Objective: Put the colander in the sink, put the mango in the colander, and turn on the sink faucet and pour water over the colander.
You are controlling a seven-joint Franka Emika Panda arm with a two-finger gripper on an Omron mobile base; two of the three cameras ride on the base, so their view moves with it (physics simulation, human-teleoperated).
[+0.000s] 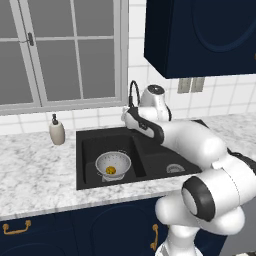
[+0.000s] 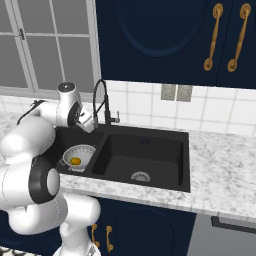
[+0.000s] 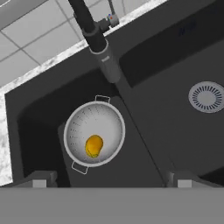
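Overhead, the spread hand (image 3: pixel 109 180) is cropped; the black arched faucet (image 3: pixel 97 40) partly hides behind the white arm in the left base view.

Matt black against polished stone
Perforated silver metal colander (image 3: pixel 94 133); matt black sink (image 3: pixel 175 131); smooth-skinned mango (image 3: pixel 93 145); glossy white-grey marbled desk (image 1: pixel 35 170).

Mango (image 3: pixel 93 145) in colander (image 3: pixel 74 127), in sink's (image 3: pixel 144 57) left basin, seemingly below faucet (image 3: pixel 98 41).
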